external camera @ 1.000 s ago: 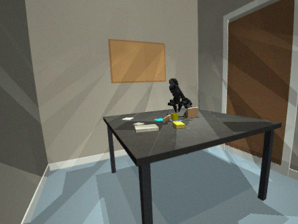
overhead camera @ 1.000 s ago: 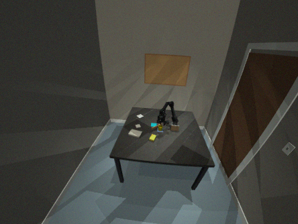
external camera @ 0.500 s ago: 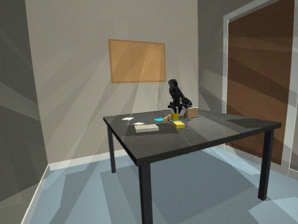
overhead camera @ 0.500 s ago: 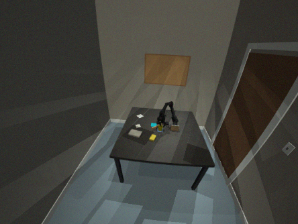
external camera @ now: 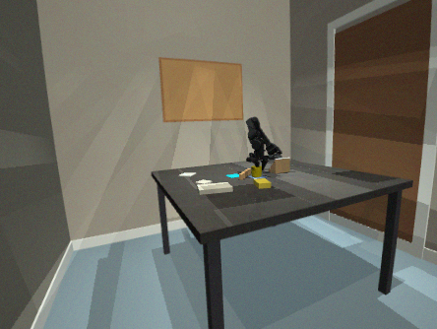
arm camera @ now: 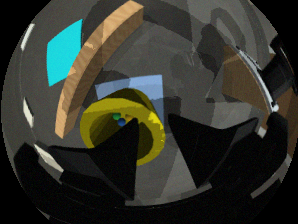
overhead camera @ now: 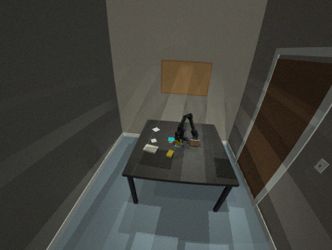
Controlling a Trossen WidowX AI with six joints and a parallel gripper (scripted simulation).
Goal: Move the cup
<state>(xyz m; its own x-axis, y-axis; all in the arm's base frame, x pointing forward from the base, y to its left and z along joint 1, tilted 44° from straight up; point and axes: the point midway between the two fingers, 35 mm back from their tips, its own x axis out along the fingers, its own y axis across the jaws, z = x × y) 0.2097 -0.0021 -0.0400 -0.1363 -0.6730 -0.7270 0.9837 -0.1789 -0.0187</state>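
The yellow cup [overhead camera: 179, 143] [external camera: 256, 171] [arm camera: 120, 105] stands on the blue pad [arm camera: 155, 87]. Several small marbles, green, blue and orange among them, show inside it in the wrist view; one finger hides part of the interior. The cyan pad [overhead camera: 171, 139] [external camera: 232, 175] [arm camera: 64, 54] lies bare beyond a curved wooden bar. My gripper [overhead camera: 180, 139] [external camera: 257, 164] [arm camera: 153, 119] is partly open with nothing held. It is just above the cup and off to one side; in the wrist view the left fingertip overlaps the cup's mouth and the right fingertip is outside it.
The curved wooden bar [overhead camera: 172, 142] [external camera: 244, 174] [arm camera: 95, 57] stands between the cup and the cyan pad. A brown box [overhead camera: 194, 143] [external camera: 280, 165] [arm camera: 242, 80] stands on the cup's other side. A yellow block [overhead camera: 170, 153] [external camera: 263, 183] and a white block [overhead camera: 150, 149] [external camera: 215, 188] lie nearer the table's front.
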